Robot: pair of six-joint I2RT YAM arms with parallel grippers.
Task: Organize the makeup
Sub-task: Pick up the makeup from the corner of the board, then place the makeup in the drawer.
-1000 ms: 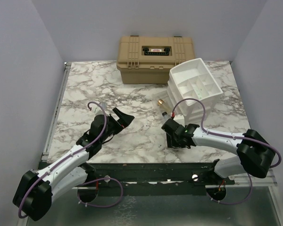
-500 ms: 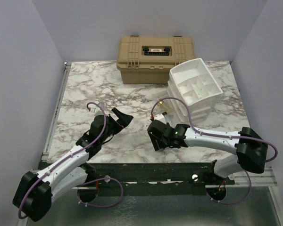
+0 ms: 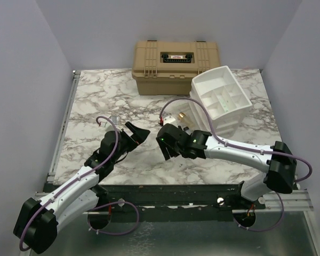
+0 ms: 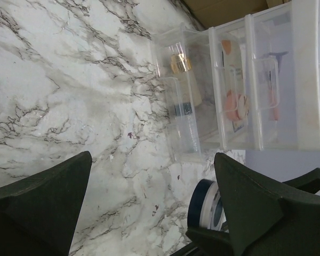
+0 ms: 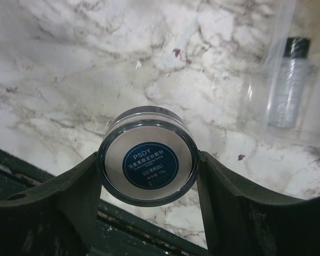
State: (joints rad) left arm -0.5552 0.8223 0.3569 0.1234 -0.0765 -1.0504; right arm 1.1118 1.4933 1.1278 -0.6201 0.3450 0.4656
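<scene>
My right gripper [image 5: 148,161] is shut on the small round dark jar [image 5: 148,162], which has a blue "PSDY" label, and holds it above the marble near the front edge. In the top view this gripper [image 3: 168,145] is at the table's centre front. The jar also shows in the left wrist view [image 4: 205,205]. My left gripper [image 3: 137,133] is open and empty just to the left, also shown in its wrist view [image 4: 152,160]. A tiny clear bottle [image 5: 288,85] lies in a clear drawer. A gold-capped bottle [image 4: 178,64], pink and orange discs [image 4: 234,104] and a purple curler [image 4: 272,69] lie in the drawers.
The white tiered organizer [image 3: 224,80] stands at the back right, its clear drawers [image 4: 189,133] sticking out toward the centre. The tan hard case [image 3: 175,60] sits shut at the back. The table's dark front rail [image 5: 53,176] is right below the jar.
My right arm has swung left, away from the organizer toward the table's centre, with the jar in its jaws. My left arm has barely moved.
</scene>
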